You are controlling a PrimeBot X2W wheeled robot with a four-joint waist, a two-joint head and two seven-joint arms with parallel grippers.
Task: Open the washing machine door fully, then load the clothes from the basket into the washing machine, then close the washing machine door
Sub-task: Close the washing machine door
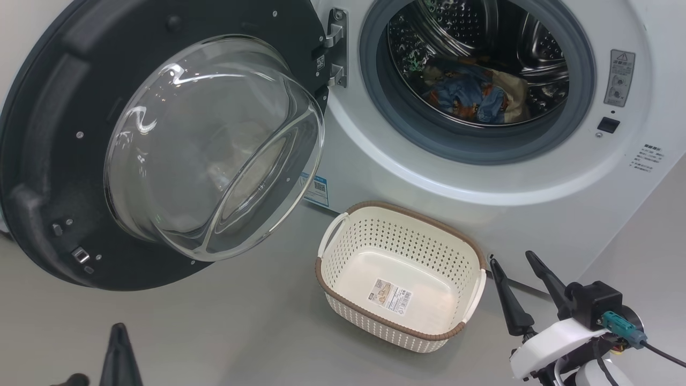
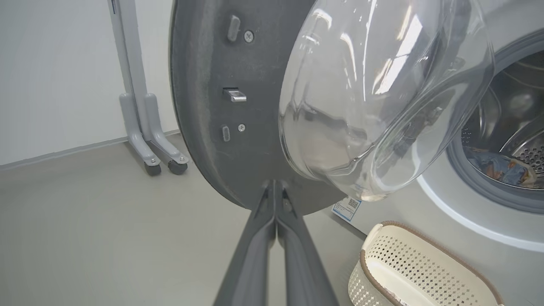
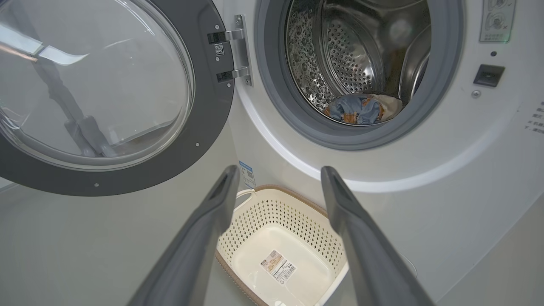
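- Your left gripper [image 2: 275, 187] has its two long dark fingers pressed flat together, with nothing between them.
- Straight ahead of those closed fingers stands the large round black washing machine door [image 2: 221, 85], swung wide open. Its inner face is matt dark grey, with a small metal latch and a few screws.
- A bulging clear glass bowl [image 2: 374, 97] fills the door's centre, up and to the right of the left fingertips. It is glossy with white reflections.
- In the left wrist view the fingertips line up with the door's lower edge. You cannot tell from it whether they touch.
- In the head view a strip of grey floor [image 1: 214, 332] shows between the left gripper [image 1: 119, 328] and the door [image 1: 53, 134].
- Your right gripper [image 3: 279, 170] is spread wide and holds nothing.
- Just beyond its fingers and between them sits the small cream-white perforated plastic basket [image 3: 276, 212]. It has a brown woven-look rim and only a label sticker [image 3: 278, 266] on its floor.
- Further ahead of the right gripper is the big white front-loading washing machine [image 3: 425, 191], with a grey rubber gasket [image 3: 272, 93] round its opening.
- The light blue clothes [image 3: 361, 109], printed with orange-brown figures and partly cream-white, lie bunched at the bottom of the perforated steel drum [image 3: 344, 55].
- A metal hinge [image 3: 240, 51] joins door and washer, up and to the left of the right fingertips.
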